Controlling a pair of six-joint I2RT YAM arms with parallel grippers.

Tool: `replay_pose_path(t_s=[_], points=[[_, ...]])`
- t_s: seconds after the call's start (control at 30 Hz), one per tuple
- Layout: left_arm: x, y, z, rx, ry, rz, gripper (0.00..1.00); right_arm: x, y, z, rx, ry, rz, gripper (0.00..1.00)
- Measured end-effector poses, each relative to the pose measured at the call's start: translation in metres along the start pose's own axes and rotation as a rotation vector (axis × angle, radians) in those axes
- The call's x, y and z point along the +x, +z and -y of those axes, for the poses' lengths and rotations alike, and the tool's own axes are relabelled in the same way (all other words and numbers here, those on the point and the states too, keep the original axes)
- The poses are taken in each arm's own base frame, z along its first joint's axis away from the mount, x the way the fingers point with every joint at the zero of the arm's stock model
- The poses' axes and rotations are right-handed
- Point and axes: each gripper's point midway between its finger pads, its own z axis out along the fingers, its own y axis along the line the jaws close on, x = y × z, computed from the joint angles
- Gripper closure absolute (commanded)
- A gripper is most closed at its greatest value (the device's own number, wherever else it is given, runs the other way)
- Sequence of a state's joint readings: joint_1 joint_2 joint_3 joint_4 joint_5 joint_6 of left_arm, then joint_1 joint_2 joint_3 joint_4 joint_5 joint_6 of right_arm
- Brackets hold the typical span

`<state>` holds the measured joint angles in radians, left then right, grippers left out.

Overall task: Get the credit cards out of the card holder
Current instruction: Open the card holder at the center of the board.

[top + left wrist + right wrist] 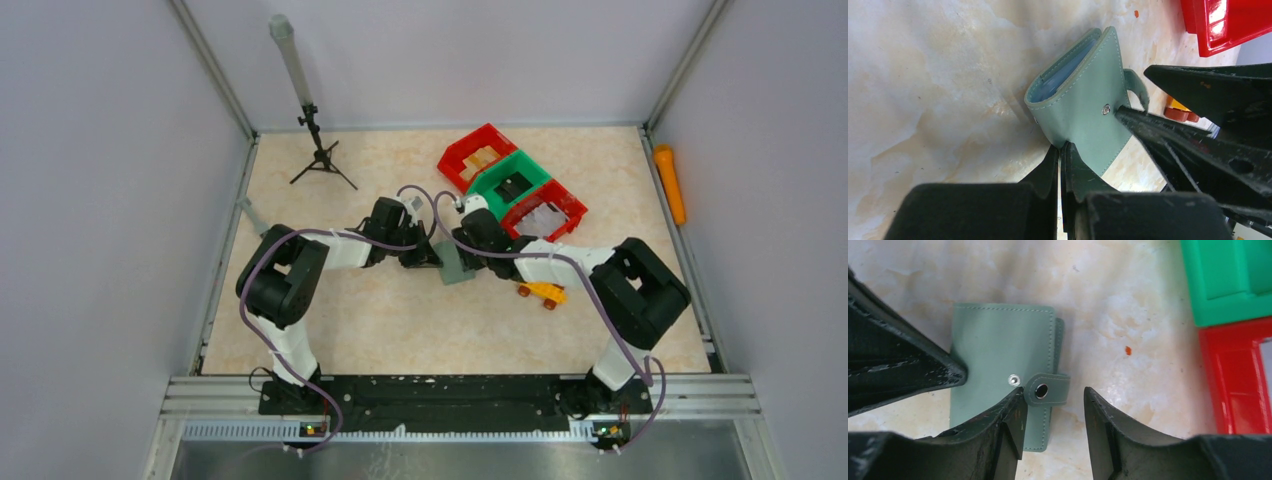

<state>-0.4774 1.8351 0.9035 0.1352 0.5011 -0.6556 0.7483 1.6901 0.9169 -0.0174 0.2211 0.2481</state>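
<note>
The table's surface (330, 330) was glossy, marbled cream and beige, framed by aluminium rails and enclosed by plain pale lavender-grey walls. Near the surface's middle lay the card holder (998, 340), a closed grey-green wallet with pale stitching. Its strap tab (1060, 390) was unfastened, and the snap stud (1012, 380) showed bare on the cover. Pale blue layers (1063, 75) showed between the covers; whether they were cards could not be told.

The left gripper (1061, 150) was clenched on one edge of the holder's cover. The right gripper (1053, 395) stood with its jaws apart, the strap tab between them; one finger overlapped the cover and nothing was grasped.

A red bin (477, 155), a green bin (512, 185) and a second red bin (545, 212) sat in a diagonal row toward the far right corner. A yellow toy car (541, 293) stood right of the middle, just beside the right arm. An orange cylinder (670, 183) lay along the right edge, and a small black tripod (320, 155) stood near the far left corner. A tiny orange speck (1128, 350) marked the surface between the holder and the bins.
</note>
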Motion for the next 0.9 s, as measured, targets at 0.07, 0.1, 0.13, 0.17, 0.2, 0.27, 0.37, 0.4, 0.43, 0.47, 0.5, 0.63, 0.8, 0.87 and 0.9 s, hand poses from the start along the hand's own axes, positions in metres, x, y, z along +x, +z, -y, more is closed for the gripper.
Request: replay_pose_path(t_s=[0.07,0.1,0.13,0.17,0.2,0.27,0.37,0.4,0.43,0.47,0.5,0.63,0.8,0.87,0.9], points=[[0.000,0.000,0.000,-0.001,0.000,0.000,1.00,-0.001,0.000,0.006,0.033,0.005,0.001,0.61],[0.000,0.000,0.000,0.000,0.000,0.000,1.00,-0.002,0.000,0.008,0.050,0.008,0.005,0.64],[0.000,0.000,0.000,0.000,0.001,0.000,1.00,-0.002,0.000,0.011,0.066,0.011,0.008,0.70],[0.000,0.000,0.000,-0.001,0.000,0.000,1.00,-0.003,-0.001,0.013,0.077,0.014,0.011,0.78],[0.000,0.000,0.000,-0.001,0.000,0.000,1.00,-0.003,-0.001,0.015,0.088,0.016,0.014,0.84],[0.000,0.000,0.000,-0.001,0.000,0.000,1.00,-0.004,-0.001,0.018,0.103,0.021,0.018,0.98],[0.000,0.000,0.000,-0.001,0.000,0.000,0.98,-0.003,-0.001,0.019,0.106,0.020,0.012,1.00],[0.000,0.000,0.000,-0.001,0.000,0.000,0.96,-0.002,-0.002,0.019,0.106,0.020,0.009,1.00],[0.000,0.000,0.000,0.000,0.001,0.001,0.92,-0.002,-0.002,0.019,0.101,0.020,0.006,1.00],[0.000,0.000,0.000,-0.001,0.001,0.001,0.87,-0.001,-0.002,0.018,0.097,0.020,0.003,1.00],[0.000,0.000,0.000,-0.001,0.003,0.002,0.82,-0.001,-0.002,0.017,0.094,0.021,0.002,1.00],[0.000,-0.003,-0.003,-0.021,0.007,0.012,0.63,-0.005,-0.006,0.011,0.054,0.030,0.023,1.00],[-0.004,-0.013,-0.003,-0.039,0.032,0.044,0.40,-0.019,-0.037,0.006,-0.027,0.059,0.131,1.00],[-0.004,-0.018,-0.002,-0.043,0.040,0.057,0.24,-0.029,-0.048,0.003,-0.059,0.073,0.186,1.00],[-0.004,-0.021,-0.001,-0.042,0.047,0.063,0.21,-0.035,-0.054,0.000,-0.078,0.080,0.214,1.00]])
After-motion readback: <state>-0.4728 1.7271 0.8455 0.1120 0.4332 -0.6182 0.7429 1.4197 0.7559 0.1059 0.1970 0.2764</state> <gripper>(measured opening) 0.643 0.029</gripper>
